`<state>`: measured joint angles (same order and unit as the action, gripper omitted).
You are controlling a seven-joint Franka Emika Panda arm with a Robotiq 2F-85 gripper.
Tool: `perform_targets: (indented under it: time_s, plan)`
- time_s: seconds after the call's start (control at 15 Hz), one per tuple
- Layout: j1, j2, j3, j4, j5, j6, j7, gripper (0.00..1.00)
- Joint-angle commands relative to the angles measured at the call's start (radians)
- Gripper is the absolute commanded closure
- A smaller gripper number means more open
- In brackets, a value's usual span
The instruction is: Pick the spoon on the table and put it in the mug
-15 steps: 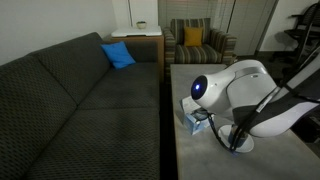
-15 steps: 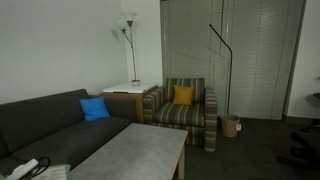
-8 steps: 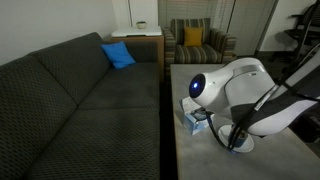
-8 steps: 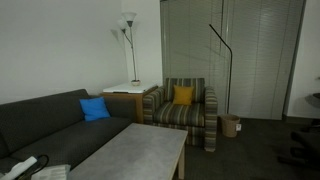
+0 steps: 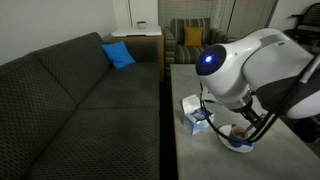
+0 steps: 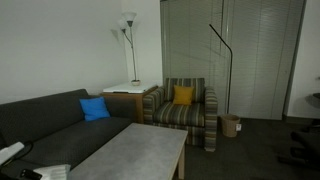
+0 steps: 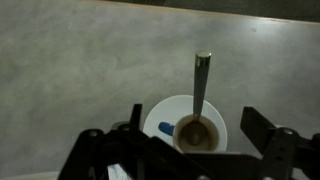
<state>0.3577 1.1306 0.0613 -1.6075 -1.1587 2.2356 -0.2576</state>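
1. In the wrist view the spoon stands with its bowl end down in the mug. Its handle leans out over the rim, and past the edge of the saucer under the mug.
2. We see the gripper with its jaws spread wide, one on each side of the mug. They touch neither mug nor spoon, and nothing is held.
3. The saucer sits on the grey table.
4. Compared with a second ago, the arm is higher in an exterior view. Its blue-lit joint, which was low over the table beside the box, is now well above it.
5. With the arm raised, more of the white-and-blue box shows than before, and so does more of the saucer near it on the table. From this view we can make out the mug, but not the spoon clearly.
6. In an exterior view the white part of the robot at the lower left edge sits higher and closer to the edge than it did a second ago.
7. The sofa, the blue cushion and the striped armchair look the same as before.
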Motion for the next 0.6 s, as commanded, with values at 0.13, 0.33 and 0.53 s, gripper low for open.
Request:
perform_targets:
  time_s: [0.13,0.33,0.53]
  plan:
    - [-0.108,-0.208,0.008,-0.342,-0.276,0.356,0.073,0.00]
    - [-0.130,-0.170,0.026,-0.313,-0.338,0.370,0.082,0.00]
    - [-0.177,-0.217,0.024,-0.419,-0.416,0.449,0.106,0.00]
